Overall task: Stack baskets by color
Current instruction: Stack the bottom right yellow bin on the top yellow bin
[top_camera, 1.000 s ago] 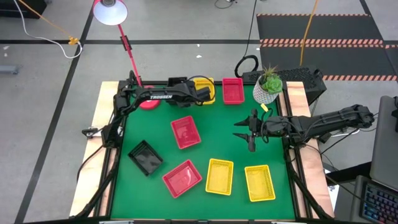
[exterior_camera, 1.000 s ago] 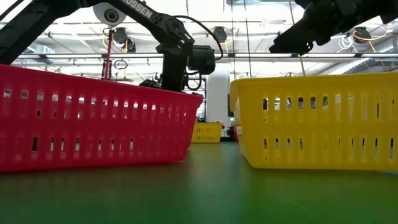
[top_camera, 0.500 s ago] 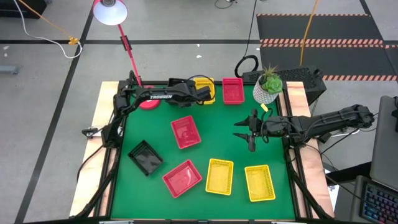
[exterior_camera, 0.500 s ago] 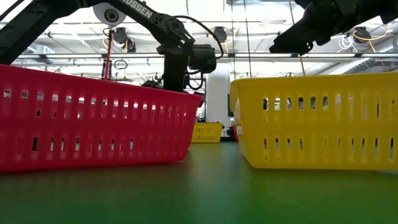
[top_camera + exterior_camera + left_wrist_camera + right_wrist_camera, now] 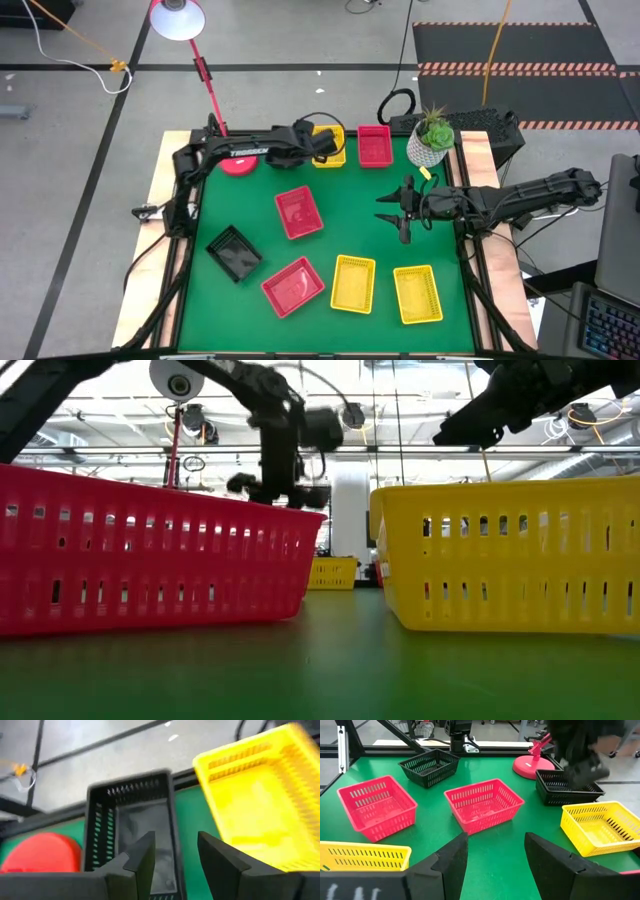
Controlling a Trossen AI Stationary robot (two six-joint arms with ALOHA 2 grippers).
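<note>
My left gripper (image 5: 176, 840) hangs open just above a black basket (image 5: 130, 815) at the far edge, touching nothing. In the right wrist view that black basket (image 5: 567, 787) looks nested in another one. Beside it stand a yellow basket (image 5: 332, 146) and a red basket (image 5: 375, 145). Two red baskets (image 5: 299, 212) (image 5: 293, 286), one black basket (image 5: 234, 252) and two yellow baskets (image 5: 353, 283) (image 5: 417, 293) rest singly on the green mat. My right gripper (image 5: 403, 212) waits open at the right side, above the mat.
A round red lamp base (image 5: 238, 165) sits at the far left, next to the black baskets, with its lamp (image 5: 177, 18) leaning out beyond the table. A white plant pot (image 5: 432, 140) stands at the far right corner. The middle of the green mat (image 5: 350, 225) holds a red basket.
My left gripper has opened and risen from the black baskets at the far edge, tipping slightly. The black basket stays where it was, next to the yellow one.
</note>
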